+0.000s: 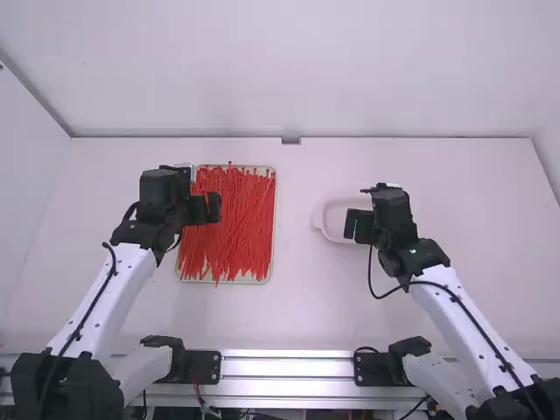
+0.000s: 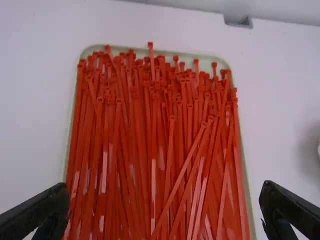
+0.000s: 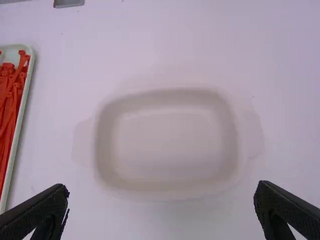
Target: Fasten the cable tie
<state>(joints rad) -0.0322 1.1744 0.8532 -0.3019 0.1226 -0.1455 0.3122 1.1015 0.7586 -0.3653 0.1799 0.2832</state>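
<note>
A heap of red cable ties (image 1: 229, 224) (image 2: 155, 145) lies lengthwise in a pale flat tray (image 1: 269, 175) (image 2: 222, 61) on the table's left half. My left gripper (image 1: 188, 208) (image 2: 162, 220) hangs open above the tray's left part, its two black fingers (image 2: 35, 212) spread wide over the ties and holding nothing. My right gripper (image 1: 372, 219) (image 3: 160, 215) is open over a white dish (image 1: 325, 219) (image 3: 167, 142) on the right half, with empty fingertips (image 3: 37, 210) on either side. The dish holds nothing.
A small grey bracket (image 1: 290, 139) (image 2: 237, 21) sits at the table's far edge by the back wall. White walls bound the table on the left and rear. Bare tabletop lies between tray and dish and to the far right.
</note>
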